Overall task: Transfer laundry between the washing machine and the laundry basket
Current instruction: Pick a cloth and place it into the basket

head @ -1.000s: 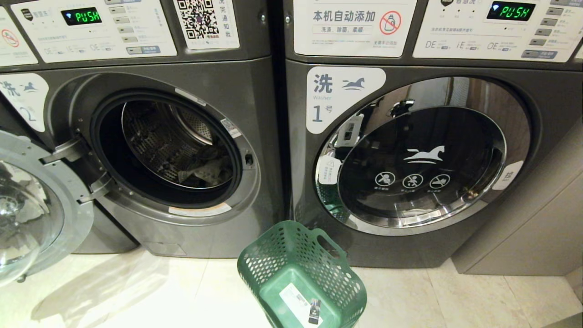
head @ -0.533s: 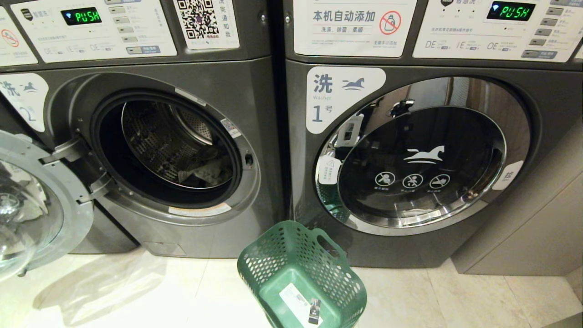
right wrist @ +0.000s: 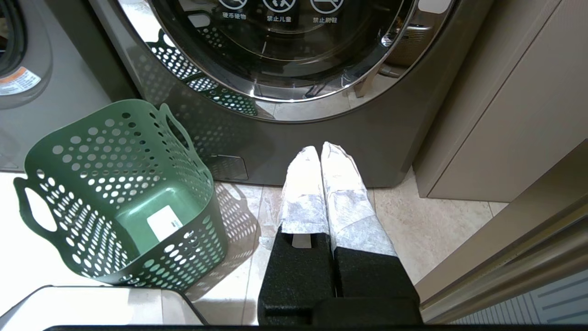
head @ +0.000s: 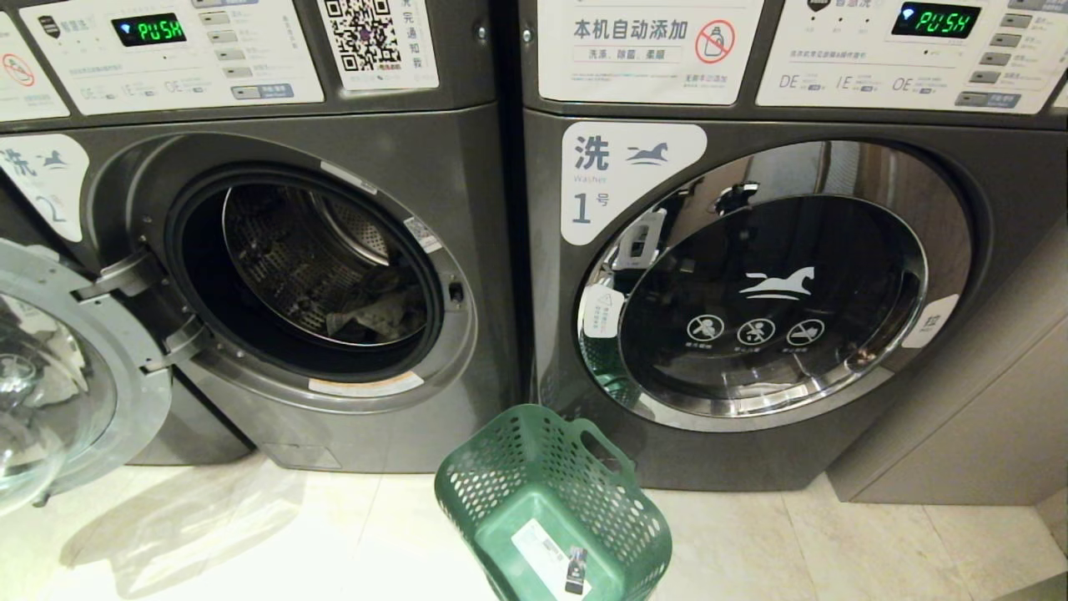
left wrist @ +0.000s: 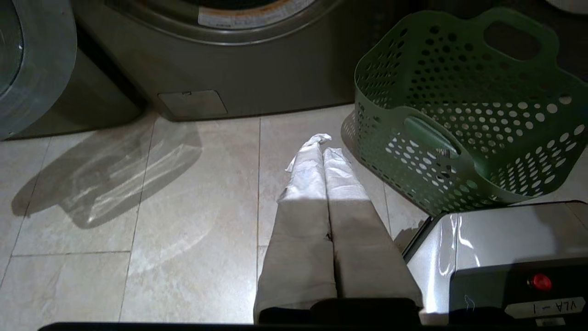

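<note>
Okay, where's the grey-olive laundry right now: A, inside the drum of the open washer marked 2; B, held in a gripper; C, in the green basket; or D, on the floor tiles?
A: the laundry lies in the drum of the washing machine, whose door stands open, and the laundry basket holds only its label.

Head downward—low wrists sharing laundry basket (head: pixel 555 509)

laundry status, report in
Both end effectors, left and right, shut, empty. Laundry in washing machine drum. Laundry basket empty. Door open, path clear.
</note>
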You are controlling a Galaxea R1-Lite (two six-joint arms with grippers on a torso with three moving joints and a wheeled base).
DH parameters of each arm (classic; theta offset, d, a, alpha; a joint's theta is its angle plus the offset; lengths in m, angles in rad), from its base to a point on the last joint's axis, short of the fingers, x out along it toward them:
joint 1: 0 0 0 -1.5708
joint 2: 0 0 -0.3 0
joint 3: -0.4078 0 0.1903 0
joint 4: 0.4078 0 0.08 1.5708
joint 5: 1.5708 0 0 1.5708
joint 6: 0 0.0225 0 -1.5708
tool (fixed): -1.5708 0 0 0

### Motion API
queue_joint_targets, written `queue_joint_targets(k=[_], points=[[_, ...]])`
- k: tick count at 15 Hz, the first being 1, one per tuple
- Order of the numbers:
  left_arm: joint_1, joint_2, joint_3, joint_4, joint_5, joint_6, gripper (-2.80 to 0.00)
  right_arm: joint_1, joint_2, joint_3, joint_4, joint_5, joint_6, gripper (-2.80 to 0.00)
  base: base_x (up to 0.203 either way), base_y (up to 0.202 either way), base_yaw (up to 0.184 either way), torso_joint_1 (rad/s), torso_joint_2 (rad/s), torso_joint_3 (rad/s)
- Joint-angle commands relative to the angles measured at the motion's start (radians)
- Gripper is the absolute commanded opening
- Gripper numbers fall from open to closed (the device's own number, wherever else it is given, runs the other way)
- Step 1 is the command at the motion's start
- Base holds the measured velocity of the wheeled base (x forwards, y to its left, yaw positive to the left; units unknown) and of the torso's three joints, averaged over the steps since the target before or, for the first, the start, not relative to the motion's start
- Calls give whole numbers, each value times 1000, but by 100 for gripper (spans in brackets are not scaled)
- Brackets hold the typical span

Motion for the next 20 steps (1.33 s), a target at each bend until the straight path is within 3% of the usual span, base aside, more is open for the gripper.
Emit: queue_joint_targets(k=[1,2,4,15,20], points=[[-1,-140,-1,2,-3,2,-280,1,1,0,0,0,0,-280,0,0,0,0,0,0],[2,-189,0,-1,-1,-5,-280,1,1,0,0,0,0,-280,0,0,0,0,0,0],[7,-193,2,-7,32,-100,-280,1,1,0,0,0,2,-280,0,0,0,0,0,0],[8,-192,3,-3,35,-85,-280,1,1,0,0,0,0,-280,0,0,0,0,0,0],[8,-191,3,-4,35,-82,-280,1,1,0,0,0,0,-280,-1,153,1,4,3,0]])
